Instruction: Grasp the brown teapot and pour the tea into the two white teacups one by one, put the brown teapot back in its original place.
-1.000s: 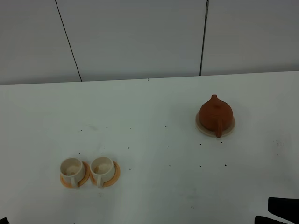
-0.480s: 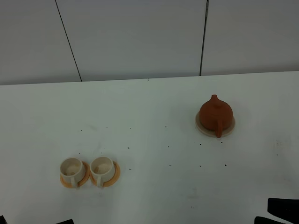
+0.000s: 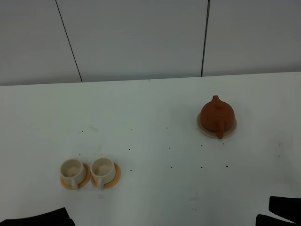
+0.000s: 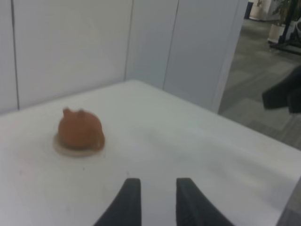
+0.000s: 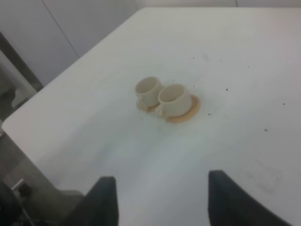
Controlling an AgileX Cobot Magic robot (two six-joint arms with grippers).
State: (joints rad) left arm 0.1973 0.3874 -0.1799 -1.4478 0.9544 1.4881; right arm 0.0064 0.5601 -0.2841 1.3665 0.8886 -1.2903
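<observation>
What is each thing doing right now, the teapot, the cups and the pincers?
brown teapot: upright on its coaster, lid on.
left teacup: upright on its saucer.
right teacup: upright on its saucer.
left pincer: open, holding nothing.
right pincer: open, holding nothing.

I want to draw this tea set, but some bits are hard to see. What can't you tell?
- Inside the teapot: closed on top, so no view shows it.
- Teapot's details, left wrist view: blurred.
- Inside the left cup and the right cup, high view: too small to tell stains from tea.
- The left arm and the right arm, high view: cut off by the bottom edge.
- The coaster: mostly under the teapot.
</observation>
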